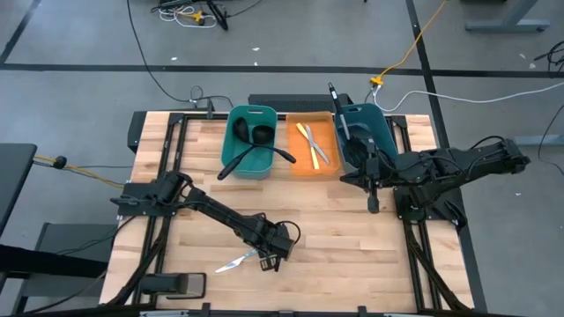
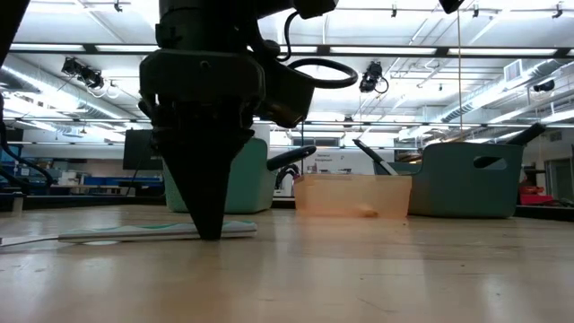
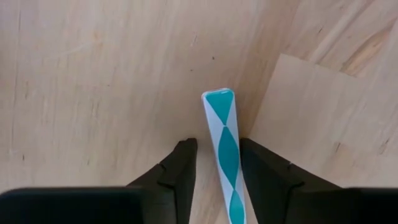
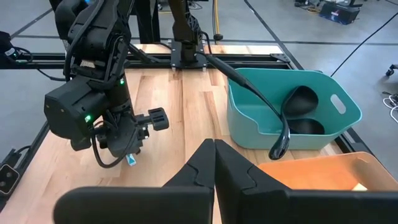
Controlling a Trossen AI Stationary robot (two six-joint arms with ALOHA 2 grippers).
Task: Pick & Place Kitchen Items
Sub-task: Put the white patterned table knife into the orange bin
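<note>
On the pale wooden worktop (image 1: pixel 335 229) the left gripper (image 3: pixel 217 171), half-closed astride the flat knife's teal-patterned handle (image 3: pixel 225 143), could pinch off-centre and skid it away, while the shut right gripper (image 4: pixel 214 163) waits near the bins.

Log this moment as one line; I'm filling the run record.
left end effector: straddling knife on table, not yet clamped | right end effector: shut, empty, waiting near right bin

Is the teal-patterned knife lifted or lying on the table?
Lying flat: the knife rests on the table, the left hand straddling its handle.
</note>
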